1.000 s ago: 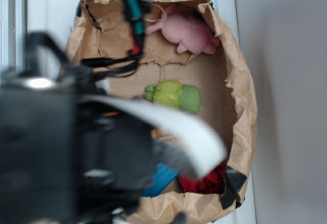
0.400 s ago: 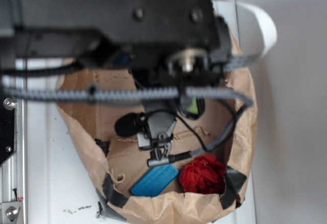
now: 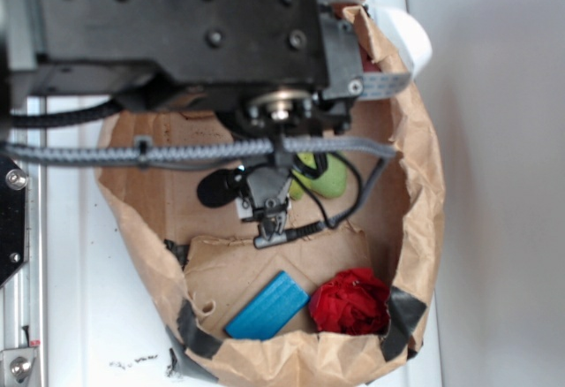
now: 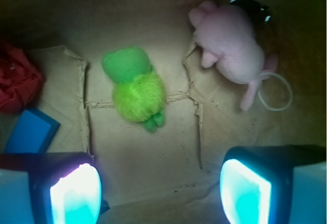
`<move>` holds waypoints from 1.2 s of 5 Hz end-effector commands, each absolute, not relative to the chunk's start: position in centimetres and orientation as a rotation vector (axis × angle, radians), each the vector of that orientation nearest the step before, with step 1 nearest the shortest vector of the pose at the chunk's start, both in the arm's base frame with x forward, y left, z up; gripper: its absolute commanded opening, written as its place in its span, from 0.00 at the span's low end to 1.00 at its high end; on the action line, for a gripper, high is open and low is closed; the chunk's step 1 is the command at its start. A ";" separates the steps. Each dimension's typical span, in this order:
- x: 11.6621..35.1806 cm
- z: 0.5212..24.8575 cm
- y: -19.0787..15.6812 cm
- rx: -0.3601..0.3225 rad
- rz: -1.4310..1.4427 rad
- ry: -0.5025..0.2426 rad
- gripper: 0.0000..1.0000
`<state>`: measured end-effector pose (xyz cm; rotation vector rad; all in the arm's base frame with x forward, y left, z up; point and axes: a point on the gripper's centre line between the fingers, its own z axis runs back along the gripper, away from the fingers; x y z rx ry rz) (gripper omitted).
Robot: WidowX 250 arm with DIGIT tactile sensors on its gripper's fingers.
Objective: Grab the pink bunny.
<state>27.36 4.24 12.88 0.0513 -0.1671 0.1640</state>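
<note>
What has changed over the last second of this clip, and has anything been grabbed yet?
The arm has swung from the left foreground to over the paper bag, now covering the back where the pink bunny lies. Nothing has been grabbed: in the wrist view the gripper is open and empty above the bag floor. The bunny, the green plush, the blue block and the red ball show no visible shift.

This looks like a robot lab bench. A taped-up brown paper bag of small toys sits on a white surface, with a bolted metal rail at nine o'clock and a bare grey wall at three o'clock.
</note>
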 end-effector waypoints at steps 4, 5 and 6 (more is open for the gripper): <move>31.1 10.6 6.4 0.078 -0.177 -0.364 1.00; 33.0 9.8 7.5 0.156 -0.120 -0.393 1.00; 33.5 10.7 9.2 0.194 -0.119 -0.287 1.00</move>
